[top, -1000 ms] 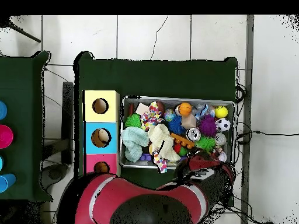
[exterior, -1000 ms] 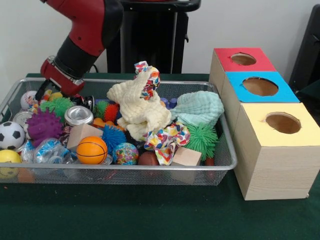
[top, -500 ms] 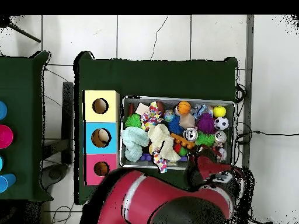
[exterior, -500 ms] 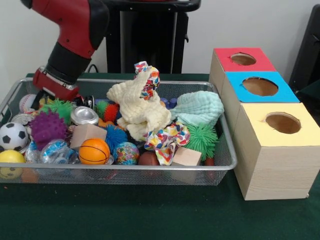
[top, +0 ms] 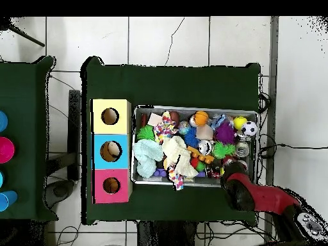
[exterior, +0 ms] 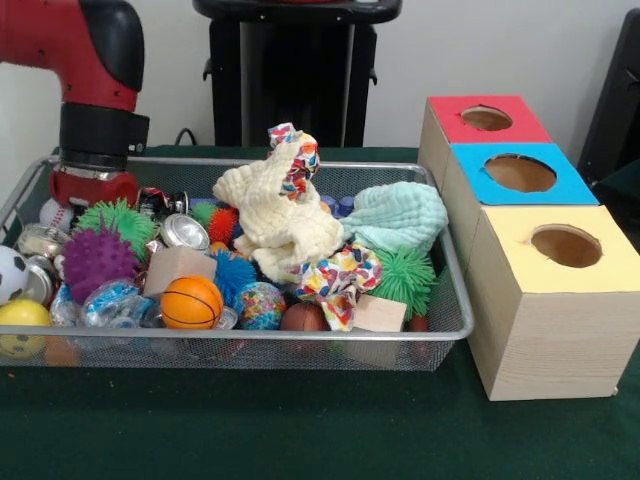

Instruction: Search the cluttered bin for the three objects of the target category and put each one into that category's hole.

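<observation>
Since the arm (exterior: 75,40) is planted at the bin's (exterior: 250,345) end farthest from the boxes, I'd call this the search step, nothing picked yet. Its gripper (exterior: 92,190) is buried in the toys, so I honestly can't tell if it's spread, pressed together or pinching something. Which category is the target isn't shown either, so the three wanted items could be any of the stuff piled around the tool: balls, spiky toys, cans, blocks, cloths. Biggest things first: the yellow box (exterior: 555,300), blue box (exterior: 515,175) and red box (exterior: 480,120) sit in a row well off to the side of the gripper, past the bin's other end, each with a round hole on top. Right by the tool there's a purple spiky ball (exterior: 95,260), a green one (exterior: 120,215) and a can (exterior: 185,232). Next move probably keeps the gripper low in the clutter, pushing through the toys towards the boxes. Everything sits on a green cloth table (exterior: 300,430), white wall behind, tiled floor (top: 166,38) around it.
</observation>
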### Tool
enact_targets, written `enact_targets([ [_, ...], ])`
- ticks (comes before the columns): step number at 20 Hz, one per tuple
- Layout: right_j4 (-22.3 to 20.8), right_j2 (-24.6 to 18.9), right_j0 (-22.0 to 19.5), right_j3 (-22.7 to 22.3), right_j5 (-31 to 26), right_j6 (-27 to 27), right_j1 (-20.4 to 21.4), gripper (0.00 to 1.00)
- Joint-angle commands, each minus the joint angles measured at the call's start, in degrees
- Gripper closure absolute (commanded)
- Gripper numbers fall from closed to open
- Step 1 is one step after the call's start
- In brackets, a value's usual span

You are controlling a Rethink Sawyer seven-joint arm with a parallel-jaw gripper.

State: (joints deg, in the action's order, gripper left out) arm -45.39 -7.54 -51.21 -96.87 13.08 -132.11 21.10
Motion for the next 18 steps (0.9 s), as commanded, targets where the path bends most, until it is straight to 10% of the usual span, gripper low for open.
enact_targets([
  [1,2.5,-29.7,-10.5,-9.0,-28.0,9.1,-10.1,0.0],
  [7,9.8,-30.8,-10.8,-11.3,-32.3,8.9,-10.3,0.0],
  [11,15.0,-23.4,-3.2,-12.1,-36.8,1.3,-2.5,0.0],
  [18,13.6,-16.0,4.8,-12.0,-34.6,-1.9,3.7,0.0],
])
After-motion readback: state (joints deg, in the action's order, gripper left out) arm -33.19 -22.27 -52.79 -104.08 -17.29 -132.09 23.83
